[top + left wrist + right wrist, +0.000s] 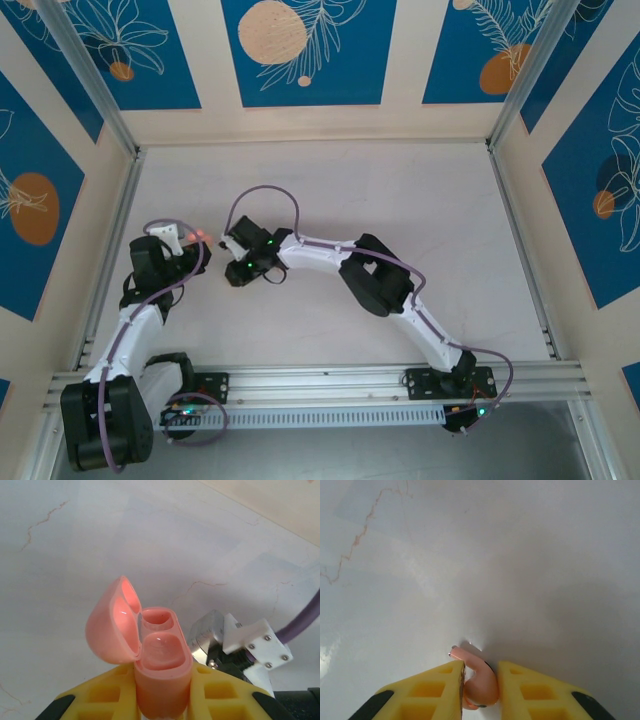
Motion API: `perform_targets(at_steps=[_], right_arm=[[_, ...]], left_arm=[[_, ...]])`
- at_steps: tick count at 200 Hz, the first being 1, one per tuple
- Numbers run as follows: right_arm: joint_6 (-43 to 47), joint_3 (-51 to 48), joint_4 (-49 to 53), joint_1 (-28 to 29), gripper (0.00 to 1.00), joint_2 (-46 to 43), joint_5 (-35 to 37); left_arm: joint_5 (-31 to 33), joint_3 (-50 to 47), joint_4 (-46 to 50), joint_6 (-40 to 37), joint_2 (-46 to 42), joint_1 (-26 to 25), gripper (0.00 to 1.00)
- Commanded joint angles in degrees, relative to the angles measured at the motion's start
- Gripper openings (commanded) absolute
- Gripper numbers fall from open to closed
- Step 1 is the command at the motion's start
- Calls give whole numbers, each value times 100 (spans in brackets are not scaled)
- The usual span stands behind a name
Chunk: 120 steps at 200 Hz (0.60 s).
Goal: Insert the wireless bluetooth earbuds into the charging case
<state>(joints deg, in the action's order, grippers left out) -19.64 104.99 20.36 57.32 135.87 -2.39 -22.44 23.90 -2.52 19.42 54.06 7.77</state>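
Tabletop (150, 540): left gripper (162, 674) holds case (161, 652), right gripper (481, 670) earbud (479, 686).

Both arms share one build: white links, black joint housings; compare left arm (125, 340) and right arm (318, 250) in your top view.
A purple cable (265, 190) runs along each arm, tied to the links; it hangs in slack loops near the wrists.
Green LEDs (268, 243) are lit on the right wrist housings; you'll find one more at the right base (455, 385), which is black.
Left fingers (100, 697): yellow plastic, moulded with rectangular pockets; black at the outer lower corners.
Right fingers (435, 685): same yellow, same pockets, same black corners.
In your left wrist view the right wrist carries a white bracket (257, 642); four silver screws; grey metal block beside it.
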Motion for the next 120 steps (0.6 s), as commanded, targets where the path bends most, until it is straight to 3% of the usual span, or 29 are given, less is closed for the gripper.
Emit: perform_targets(at_steps=[1, 48, 95, 120], right_arm=[[345, -526, 178, -85, 23, -455, -247], [1310, -1774, 183, -400, 23, -1488, -813], [2654, -2532, 1091, -777, 23, -2150, -1216], [2994, -2775, 1427, -927, 24, -2387, -1083]], left_arm=[[-145, -37, -86, -60, -89, 83, 21], [-193, -26, -86, -92, -64, 83, 21], [-385, -43, -238, -105, 16, 64, 20], [-428, -35, -281, -98, 76, 62, 19]])
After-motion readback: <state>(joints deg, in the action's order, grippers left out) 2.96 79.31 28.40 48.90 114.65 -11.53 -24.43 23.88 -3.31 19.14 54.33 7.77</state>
